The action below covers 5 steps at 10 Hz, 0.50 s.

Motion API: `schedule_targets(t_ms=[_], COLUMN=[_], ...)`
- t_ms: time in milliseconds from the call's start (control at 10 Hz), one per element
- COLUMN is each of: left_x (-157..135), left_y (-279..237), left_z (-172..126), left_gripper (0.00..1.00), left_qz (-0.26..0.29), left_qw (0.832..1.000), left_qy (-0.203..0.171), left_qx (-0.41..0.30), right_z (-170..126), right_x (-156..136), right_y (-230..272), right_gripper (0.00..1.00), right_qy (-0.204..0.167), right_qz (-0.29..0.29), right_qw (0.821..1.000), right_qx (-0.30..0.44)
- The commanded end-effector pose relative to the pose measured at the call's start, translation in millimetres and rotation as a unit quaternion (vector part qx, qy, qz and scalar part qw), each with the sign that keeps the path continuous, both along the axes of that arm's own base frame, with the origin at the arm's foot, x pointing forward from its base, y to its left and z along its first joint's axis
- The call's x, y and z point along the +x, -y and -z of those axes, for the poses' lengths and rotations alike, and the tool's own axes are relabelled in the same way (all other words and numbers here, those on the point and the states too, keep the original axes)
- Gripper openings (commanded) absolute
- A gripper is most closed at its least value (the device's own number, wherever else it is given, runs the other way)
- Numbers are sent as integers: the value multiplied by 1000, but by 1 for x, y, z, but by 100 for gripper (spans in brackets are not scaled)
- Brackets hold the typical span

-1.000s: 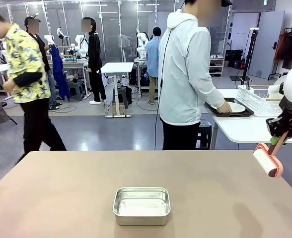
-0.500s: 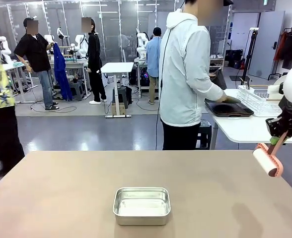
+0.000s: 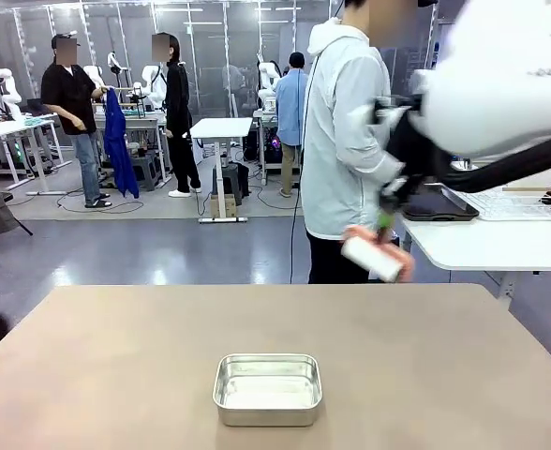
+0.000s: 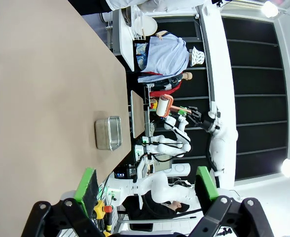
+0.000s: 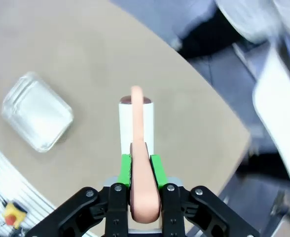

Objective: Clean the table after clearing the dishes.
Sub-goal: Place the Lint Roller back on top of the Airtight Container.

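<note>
Taupe-brown table (image 3: 425,356), silver pan (image 3: 267,388), white lint roller (image 5: 136,126) with a peach-pink handle, green gripper pads (image 5: 155,170).

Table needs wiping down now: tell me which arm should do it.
Right. The right gripper is shut on the lint roller and hangs above the far side of the table. The left gripper is open and holds nothing.

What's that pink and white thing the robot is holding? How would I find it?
Find the big brown table, then the robot's white right arm above its far edge. Its right hand grips a lint roller: a white roll on a pink handle, unlike the shiny steel pan sitting on the table.
</note>
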<state>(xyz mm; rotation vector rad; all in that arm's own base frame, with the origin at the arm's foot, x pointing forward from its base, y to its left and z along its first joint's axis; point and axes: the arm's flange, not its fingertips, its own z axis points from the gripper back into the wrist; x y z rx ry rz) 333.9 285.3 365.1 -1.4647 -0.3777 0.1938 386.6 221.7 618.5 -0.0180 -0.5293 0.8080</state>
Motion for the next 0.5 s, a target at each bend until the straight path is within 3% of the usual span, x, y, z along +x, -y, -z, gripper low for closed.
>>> schedule_targets(t_ms=[0, 200, 400], left_x=[-5, -5, -5], left_y=[1, 1, 1], left_z=[-2, -2, -2], left_gripper=[100, 100, 100], left_qz=[3, 3, 3], left_qw=[1000, 1000, 1000], left_qy=[-2, -2, -2], left_qx=[4, 4, 4], right_z=[11, 42, 78], right_x=[6, -4, -7], right_y=[-66, -132, -171], right_gripper=[20, 20, 20], right_qy=[-20, -63, -89], right_qz=[-155, -250, -295], right_qw=[987, 963, 946], right_qx=[-28, -77, -105])
